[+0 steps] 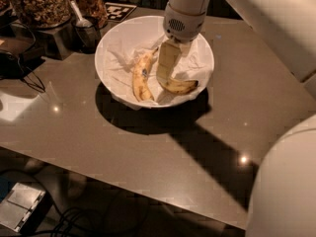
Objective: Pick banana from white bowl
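The white bowl (pixel 109 37), wide and paper-lined, stands on the table at the back centre. The banana (pixel 181 86), slim, curved and deep yellow with a dark tip, lies in the bowl's right half. A paler, straighter banana (pixel 141 79) with a small dark sticker lies to its left. My gripper (pixel 165 75) reaches down into the bowl from above. It sits over the left end of the curved banana and hides that end. Whether it touches the banana does not show.
Glass jars of nuts (pixel 38 3) and a dark cup with a spoon (pixel 85 27) stand at the back left. Cables (pixel 25 78) lie on the table's left side. My white arm (pixel 266 19) spans the upper right. The table's front edge runs below the bowl.
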Motion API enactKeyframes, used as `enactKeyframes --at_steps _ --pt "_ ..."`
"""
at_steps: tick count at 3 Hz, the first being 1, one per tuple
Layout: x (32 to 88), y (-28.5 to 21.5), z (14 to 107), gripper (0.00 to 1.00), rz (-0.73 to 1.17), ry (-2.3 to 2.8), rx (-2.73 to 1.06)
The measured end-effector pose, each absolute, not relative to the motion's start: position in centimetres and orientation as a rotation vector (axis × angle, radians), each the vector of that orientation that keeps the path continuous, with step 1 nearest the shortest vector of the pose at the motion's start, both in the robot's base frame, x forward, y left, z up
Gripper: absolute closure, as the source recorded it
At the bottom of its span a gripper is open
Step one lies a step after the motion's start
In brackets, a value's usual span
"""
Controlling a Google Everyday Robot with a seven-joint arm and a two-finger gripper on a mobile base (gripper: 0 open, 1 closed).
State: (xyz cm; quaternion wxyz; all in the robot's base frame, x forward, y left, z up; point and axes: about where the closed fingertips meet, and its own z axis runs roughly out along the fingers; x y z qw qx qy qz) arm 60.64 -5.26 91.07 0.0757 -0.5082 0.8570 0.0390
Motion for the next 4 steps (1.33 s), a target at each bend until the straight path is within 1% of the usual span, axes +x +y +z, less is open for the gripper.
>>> enactKeyframes --at_steps 1,3,4 --pt "61.6 -4.9 90.3 0.27 0.119 2.576 -1.539" --pt "62.8 -4.6 87.9 0.42 0.152 2.616 -1.554" --pt "63.0 -4.6 86.9 0.4 0.185 2.633 -1.558"
